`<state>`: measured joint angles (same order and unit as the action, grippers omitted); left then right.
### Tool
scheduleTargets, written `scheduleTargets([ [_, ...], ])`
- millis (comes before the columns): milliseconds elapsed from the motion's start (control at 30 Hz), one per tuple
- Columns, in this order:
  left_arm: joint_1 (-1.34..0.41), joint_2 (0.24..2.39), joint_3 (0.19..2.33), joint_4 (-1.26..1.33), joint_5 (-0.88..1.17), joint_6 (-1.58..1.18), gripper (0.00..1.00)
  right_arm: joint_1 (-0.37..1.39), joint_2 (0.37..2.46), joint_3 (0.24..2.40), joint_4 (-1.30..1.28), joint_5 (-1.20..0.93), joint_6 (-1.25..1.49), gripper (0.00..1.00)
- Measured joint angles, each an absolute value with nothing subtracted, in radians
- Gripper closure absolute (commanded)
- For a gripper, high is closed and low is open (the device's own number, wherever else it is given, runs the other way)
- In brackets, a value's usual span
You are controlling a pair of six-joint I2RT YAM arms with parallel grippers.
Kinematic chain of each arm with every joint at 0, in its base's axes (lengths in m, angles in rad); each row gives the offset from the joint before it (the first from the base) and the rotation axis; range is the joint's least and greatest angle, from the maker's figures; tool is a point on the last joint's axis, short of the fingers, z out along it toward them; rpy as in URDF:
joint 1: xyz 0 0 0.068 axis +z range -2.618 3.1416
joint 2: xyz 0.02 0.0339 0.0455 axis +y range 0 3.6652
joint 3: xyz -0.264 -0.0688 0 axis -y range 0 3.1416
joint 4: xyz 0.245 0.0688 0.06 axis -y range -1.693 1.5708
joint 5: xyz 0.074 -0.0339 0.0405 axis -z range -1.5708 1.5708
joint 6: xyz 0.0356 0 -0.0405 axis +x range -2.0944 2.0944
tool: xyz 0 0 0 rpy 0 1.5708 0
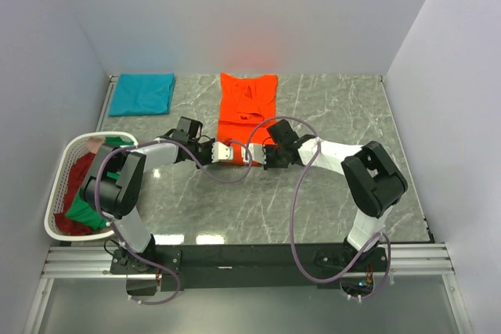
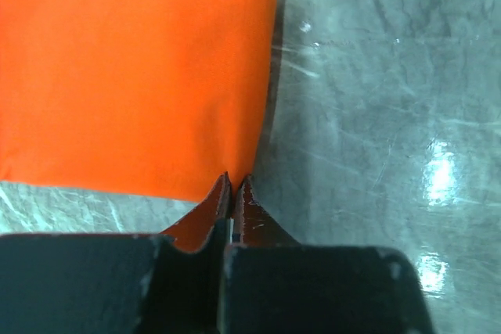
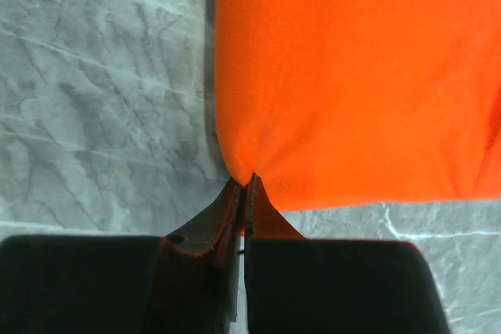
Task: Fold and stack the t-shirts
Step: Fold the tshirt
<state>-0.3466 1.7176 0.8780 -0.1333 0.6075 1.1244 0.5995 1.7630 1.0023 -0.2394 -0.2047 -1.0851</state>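
Cloth this soft will likely sag, so we have left gripper (image 2: 233,187) and right gripper (image 3: 245,187) each clamped on a lower corner of the orange t-shirt (image 1: 247,103), upper middle of the overhead frame.

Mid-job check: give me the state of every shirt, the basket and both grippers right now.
orange shirt: lying flat, partly folded, near corners pinched
teal shirt: folded, lying at far left
basket: upright, holding unfolded shirts
green shirt: crumpled in the basket
dark red shirt: crumpled in the basket
left gripper: shut on a corner of the orange shirt
right gripper: shut on its other near corner
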Motion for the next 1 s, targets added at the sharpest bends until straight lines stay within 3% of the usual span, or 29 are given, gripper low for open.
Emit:
scheduleTargets([
  [400,-0.298,1.696,1.108,-0.321,0.673,1.007,0.99,0.481,1.728,1.224,-0.386,-0.285,-0.986,1.00],
  [633,-0.322,1.622,1.096,-0.482,0.707,1.016,0.99,0.496,1.642,1.188,-0.474,-0.329,-0.971,1.00],
  [1000,-0.424,1.406,0.986,-0.916,0.883,1.052,1.00,0.631,1.274,1.009,-0.765,-0.468,-0.905,1.00],
])
